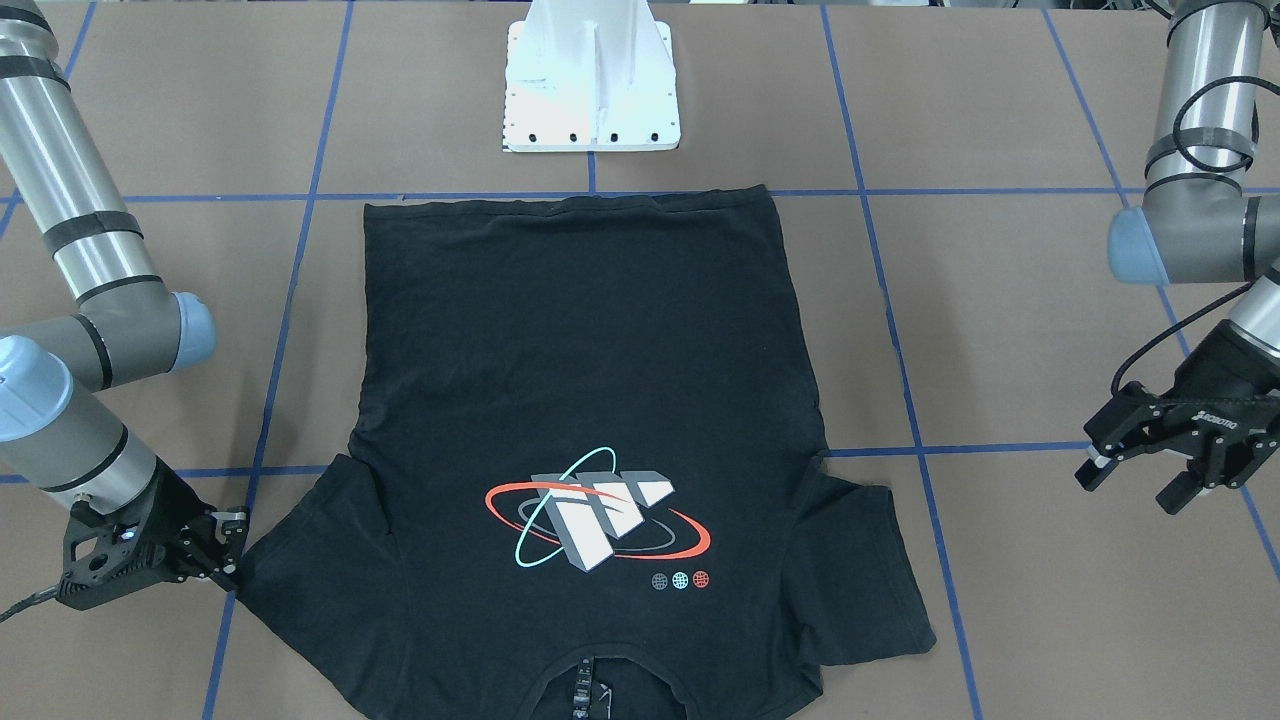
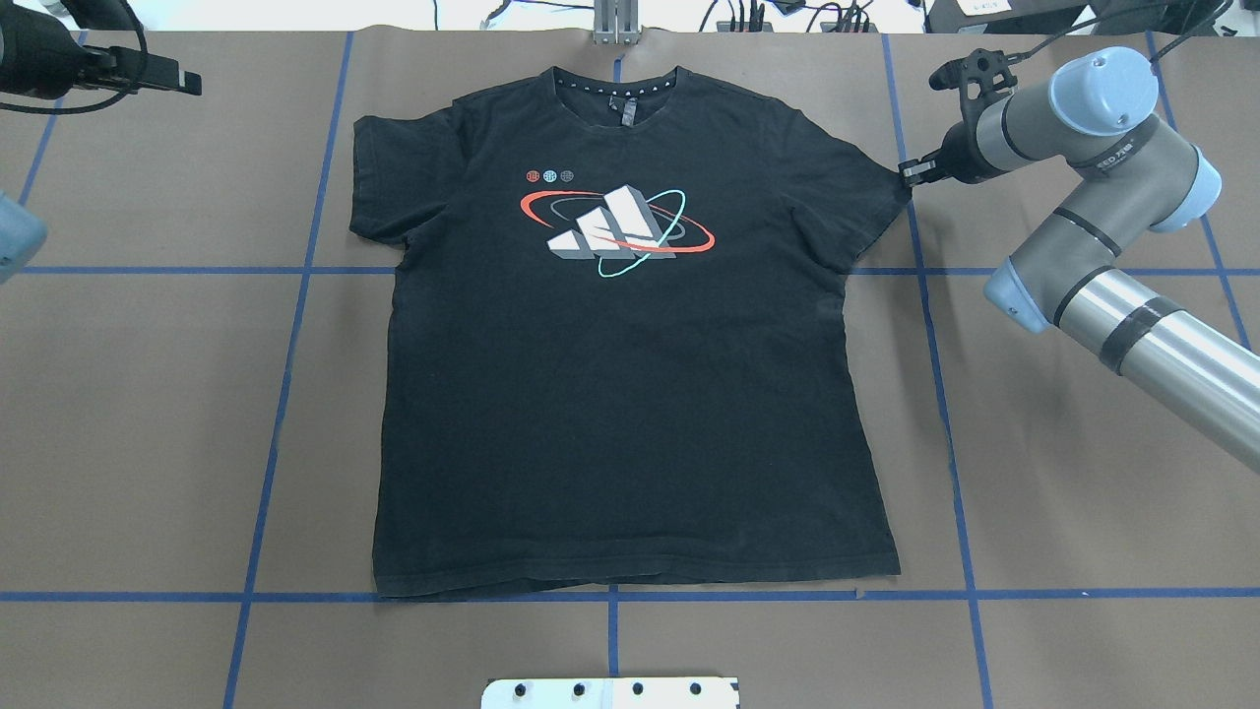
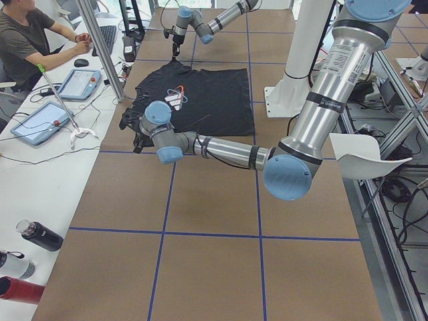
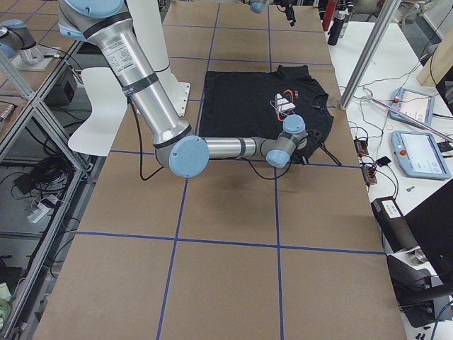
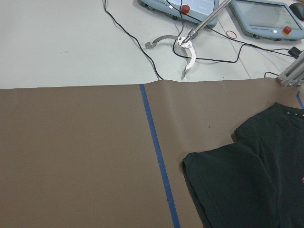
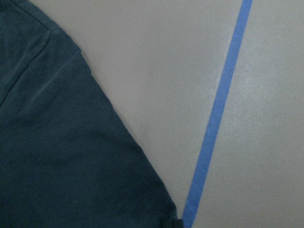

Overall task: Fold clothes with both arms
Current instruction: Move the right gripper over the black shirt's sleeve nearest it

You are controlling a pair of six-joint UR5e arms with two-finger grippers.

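Two claws: left claw (image 1: 1132, 487) spread wide; right claw (image 1: 232, 562) at T-shirt (image 1: 590, 370) sleeve, grip unclear.

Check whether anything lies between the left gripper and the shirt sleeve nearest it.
Nothing visible does. Only bare table and a blue tape line lie between the left gripper, whose fingers are open, and that sleeve of the shirt.

Brown table (image 2: 138, 433) gridded with blue tape (image 2: 279, 414). Beside it, a white desk (image 5: 71, 42) holds two tablets (image 3: 79, 84); a person (image 3: 23, 40) sits there.
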